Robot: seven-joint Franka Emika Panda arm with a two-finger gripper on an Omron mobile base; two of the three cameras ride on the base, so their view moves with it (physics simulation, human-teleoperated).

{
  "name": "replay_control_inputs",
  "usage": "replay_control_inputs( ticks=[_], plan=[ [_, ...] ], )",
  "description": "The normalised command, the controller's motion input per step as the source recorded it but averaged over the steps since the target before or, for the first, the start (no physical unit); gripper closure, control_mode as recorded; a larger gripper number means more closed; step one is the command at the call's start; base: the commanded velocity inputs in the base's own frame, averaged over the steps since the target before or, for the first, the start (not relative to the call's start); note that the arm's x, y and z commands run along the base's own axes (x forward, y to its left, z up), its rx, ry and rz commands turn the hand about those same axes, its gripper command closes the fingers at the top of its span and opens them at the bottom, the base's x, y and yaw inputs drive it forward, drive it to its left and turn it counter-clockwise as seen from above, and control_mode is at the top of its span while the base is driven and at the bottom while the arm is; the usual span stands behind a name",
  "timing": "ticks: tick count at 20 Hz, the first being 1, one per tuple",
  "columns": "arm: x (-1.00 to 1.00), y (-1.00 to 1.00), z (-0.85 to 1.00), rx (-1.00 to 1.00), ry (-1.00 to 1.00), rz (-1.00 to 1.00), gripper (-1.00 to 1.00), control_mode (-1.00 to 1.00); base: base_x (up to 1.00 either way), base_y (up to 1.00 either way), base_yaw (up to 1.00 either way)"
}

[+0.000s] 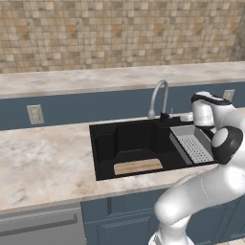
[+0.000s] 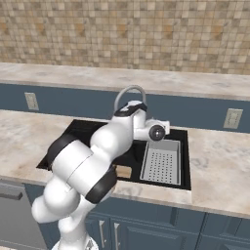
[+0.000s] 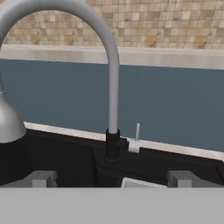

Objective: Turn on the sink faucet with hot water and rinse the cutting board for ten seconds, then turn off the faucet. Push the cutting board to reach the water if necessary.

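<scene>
The white arm (image 1: pixel 206 191) rises from the base, bends at a dark elbow and reaches forward, wrist level. Its pincer (image 3: pixel 111 178) points ahead with jaws spread wide (both dark tips (image 3: pixel 41 178) well apart), holding nothing.

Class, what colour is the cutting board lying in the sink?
Light tan wood; the cutting board shows best in the left base view.

From my remote station I see a back wall of tan and brown mosaic tile (image 1: pixel 119 28). Below it runs a marbled beige ledge (image 1: pixel 95 79) over a slate-blue backsplash (image 1: pixel 95 105) carrying pale wall outlets (image 1: pixel 35 114). The tabletop (image 1: pixel 43 162) is beige marble. Blue cabinet fronts (image 2: pixel 146 229) sit beneath, beside a grey appliance panel (image 1: pixel 40 225).
</scene>
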Motion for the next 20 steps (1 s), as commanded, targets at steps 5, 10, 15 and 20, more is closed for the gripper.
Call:
replay_control_inputs(
  ticks=[5, 10, 15, 20],
  plan=[
    [0.13, -0.15, -0.21, 0.03, -0.08, 0.00, -1.00, -1.00, 0.00, 0.00, 0.00],
    [0.15, -0.08, -0.17, 0.01, -0.07, 0.00, -1.00, -1.00, 0.00, 0.00, 0.00],
    [0.16, -0.02, -0.12, 0.00, -0.05, 0.00, -1.00, -1.00, 0.00, 0.00, 0.00],
    [0.16, -0.01, -0.09, 0.00, -0.03, 0.00, -1.00, -1.00, 0.00, 0.00, 0.00]
  ],
)
